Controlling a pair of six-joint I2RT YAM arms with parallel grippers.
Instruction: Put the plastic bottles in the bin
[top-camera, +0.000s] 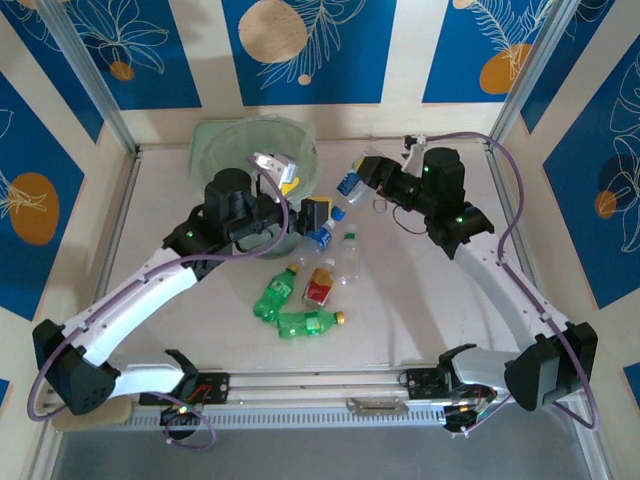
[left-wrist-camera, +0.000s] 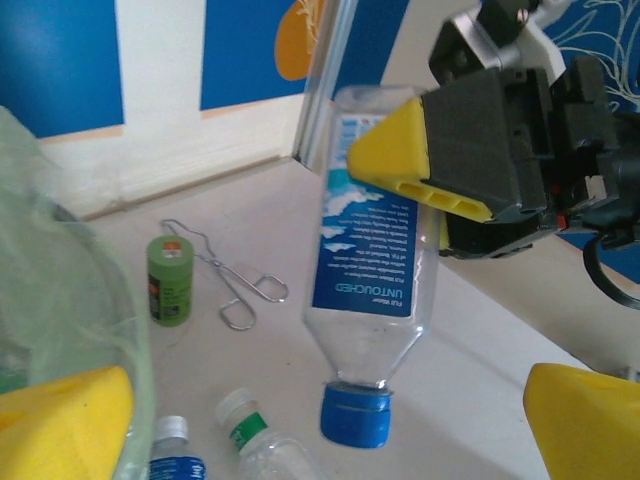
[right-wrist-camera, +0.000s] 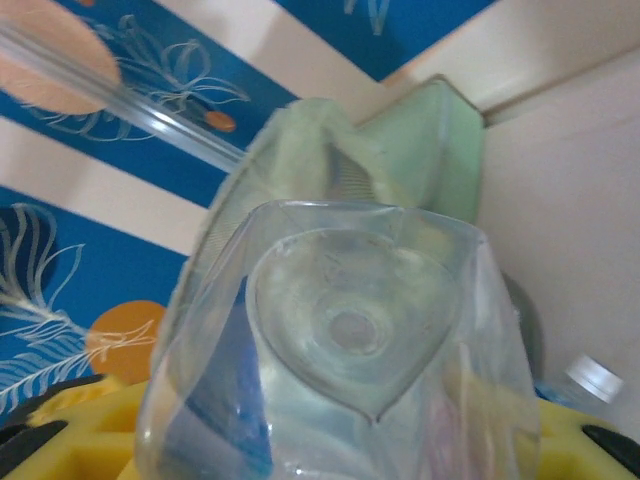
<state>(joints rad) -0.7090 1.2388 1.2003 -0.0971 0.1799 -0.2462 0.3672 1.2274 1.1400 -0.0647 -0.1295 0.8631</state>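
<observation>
Plastic bottle with a blue label, clamped between the fingers of the right hand, hanging cap down and up off the desk. Pinched near its base, so likely to swing a bit. Bin ahead of that hand, past the bottom of the bottle, not far off. Left hand spread wide with nothing in it, sitting between the right hand and the bin, just beside the held bottle. To do this step well: keep the squeeze firm, against slipping on thin smooth plastic. Carry the bottle slow and steady toward the left hand. Bring it between the open fingers of that hand, which is to take it. Let go only once the left hand has closed on the bottle. More plastic bottles lying on the desk below and behind both hands, some green, one with a red label, waiting for a turn. Small green can and wire tongs ahead of the left hand: leave alone.
</observation>
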